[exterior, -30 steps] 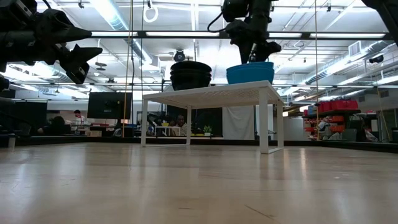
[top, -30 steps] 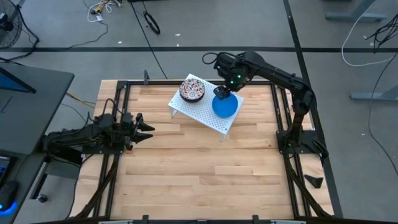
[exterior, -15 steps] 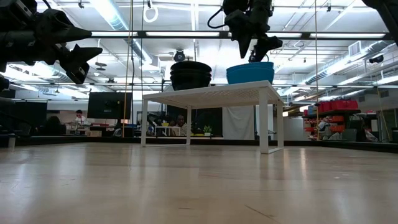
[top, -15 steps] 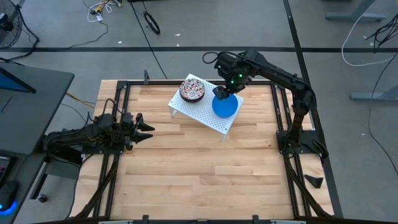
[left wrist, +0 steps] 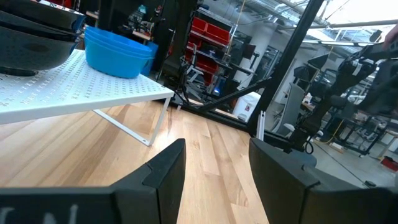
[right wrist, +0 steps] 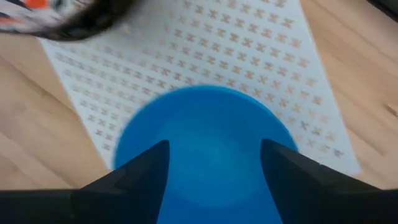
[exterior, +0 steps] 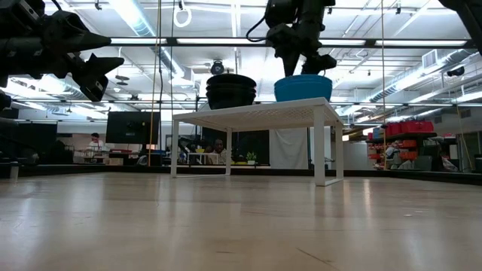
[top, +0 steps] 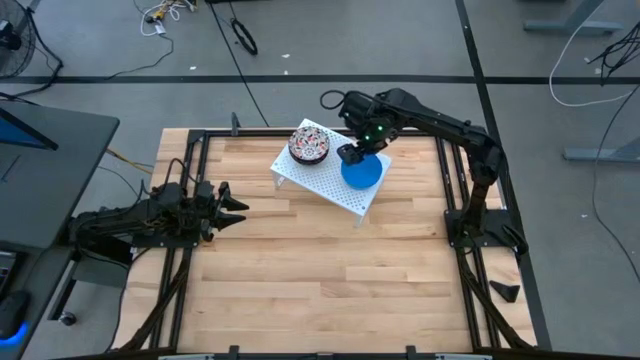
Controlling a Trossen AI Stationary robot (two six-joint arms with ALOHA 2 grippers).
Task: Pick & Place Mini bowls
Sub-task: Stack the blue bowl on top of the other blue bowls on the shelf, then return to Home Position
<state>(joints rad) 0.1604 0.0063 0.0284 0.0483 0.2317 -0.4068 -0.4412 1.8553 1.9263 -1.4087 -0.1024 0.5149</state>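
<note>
A white perforated rack (top: 330,170) stands on its legs at the table's far middle. On it rest a stack of blue mini bowls (top: 365,173) (exterior: 303,88) (left wrist: 118,50) and, to its left, a stack of speckled mini bowls (top: 308,145) (exterior: 231,90). My right gripper (top: 352,153) (exterior: 307,65) points steeply down and hovers open just over the blue stack's far-left rim. In the right wrist view, the right gripper (right wrist: 214,180) has a finger on each side above the top blue bowl (right wrist: 205,137). My left gripper (top: 232,208) (left wrist: 214,174) waits open and level at the table's left.
Bare wooden table (top: 320,270) spreads in front of the rack and to its right. A black frame (top: 445,190) runs round the table's edges. The rack's legs (exterior: 320,150) lift its top well above the table.
My right gripper has shifted a little toward the table's left above the blue stack, toward the speckled bowls, and stays open. The bowls and the rack have not moved.
</note>
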